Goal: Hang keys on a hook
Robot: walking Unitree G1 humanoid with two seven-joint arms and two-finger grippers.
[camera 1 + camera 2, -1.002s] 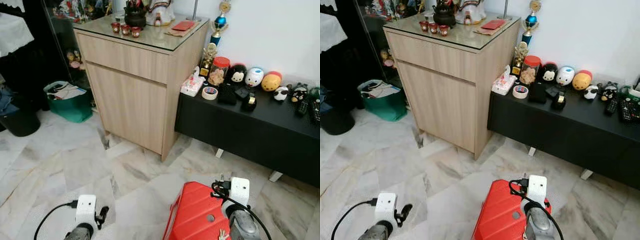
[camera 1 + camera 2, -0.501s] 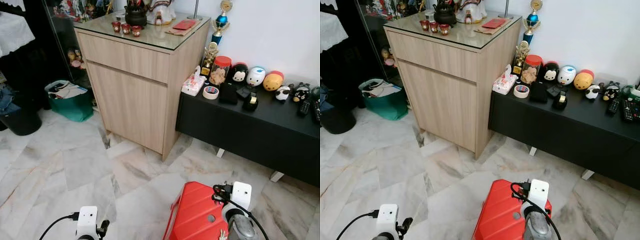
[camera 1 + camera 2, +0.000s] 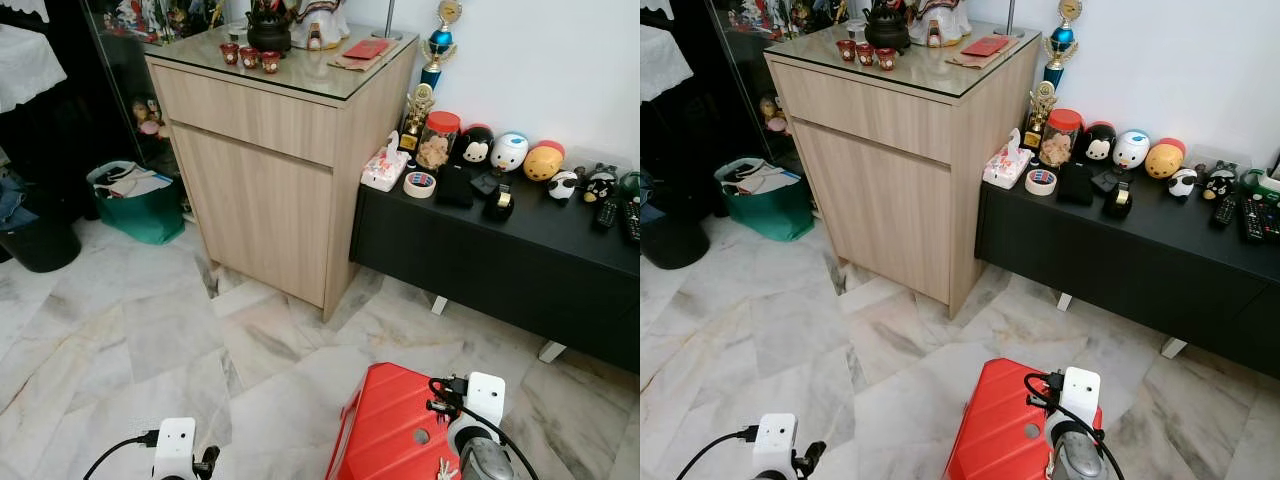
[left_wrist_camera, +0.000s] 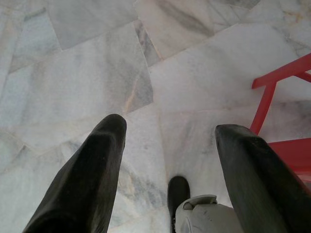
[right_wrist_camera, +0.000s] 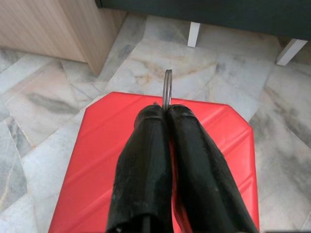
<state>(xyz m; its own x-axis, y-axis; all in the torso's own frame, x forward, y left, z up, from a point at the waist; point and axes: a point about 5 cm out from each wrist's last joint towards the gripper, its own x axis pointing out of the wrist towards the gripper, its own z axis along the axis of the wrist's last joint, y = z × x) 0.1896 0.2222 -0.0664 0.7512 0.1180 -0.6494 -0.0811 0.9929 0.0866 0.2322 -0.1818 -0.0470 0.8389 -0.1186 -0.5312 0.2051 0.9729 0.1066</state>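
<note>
My right gripper is shut on a thin metal key ring, which sticks out edge-on past the fingertips. It hangs over a red plastic stool on the marble floor. In the eye views the right wrist sits at the bottom edge above the same stool, with small keys dangling beside it. My left gripper is open and holds nothing, pointing down at the floor; its wrist is low at the bottom left.
A light wooden cabinet with a glass top stands ahead. To its right is a low black bench with toys, a jar, tape and trophies. A green bag and a black bin sit at the left.
Both wrists have sunk toward the bottom edge of the eye views, the left one more. The right gripper's hold on the key ring is unchanged.
</note>
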